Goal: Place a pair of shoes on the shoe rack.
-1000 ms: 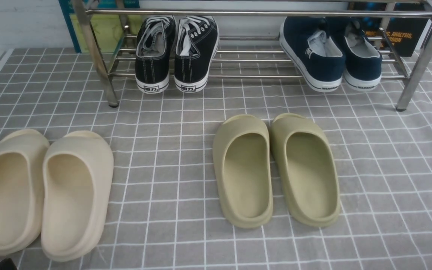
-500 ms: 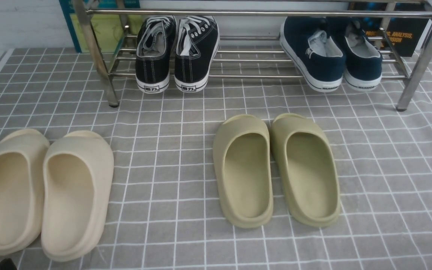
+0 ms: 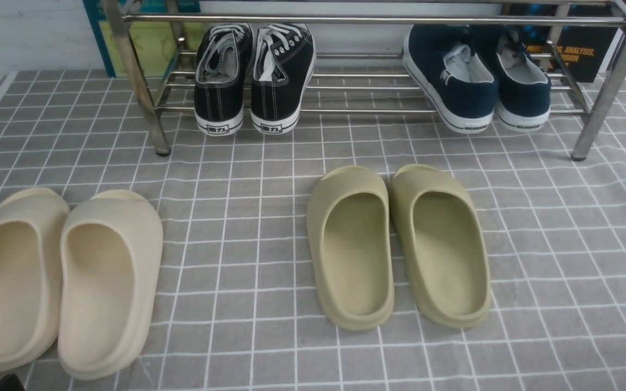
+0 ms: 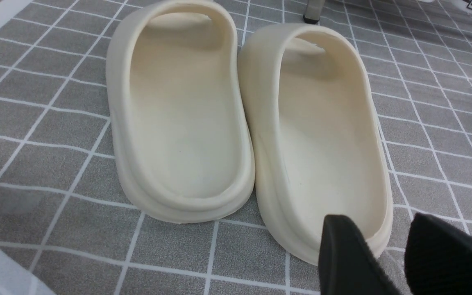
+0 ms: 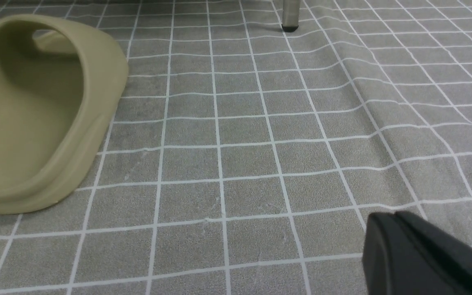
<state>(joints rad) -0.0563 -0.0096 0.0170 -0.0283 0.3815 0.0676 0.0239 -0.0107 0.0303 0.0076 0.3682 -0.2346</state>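
Front view: two navy-blue canvas slip-on shoes (image 3: 476, 81) sit on the silver metal-tube shoe rack's (image 3: 345, 19) lower bars — probably light, soft, best pinched at the heel collar. Left wrist view: left gripper (image 4: 387, 250) parted, empty, above cream foam slides (image 4: 244, 119). Right wrist view: right gripper (image 5: 400, 250) closed, empty.

8 shoes (image 3: 348, 247), 1 rack (image 3: 378, 19), 2 grippers (image 4: 383, 241)

Light is bright, even and diffuse in all three views, with only faint, soft shadows under the slides (image 3: 397, 244) and the rack (image 3: 378, 19). The rack's metal tubes carry thin glare streaks across the upper part of the front view. The front view is sharp throughout. In both wrist views the dark pincer (image 4: 387, 254) tips at lower right look soft, out of focus.
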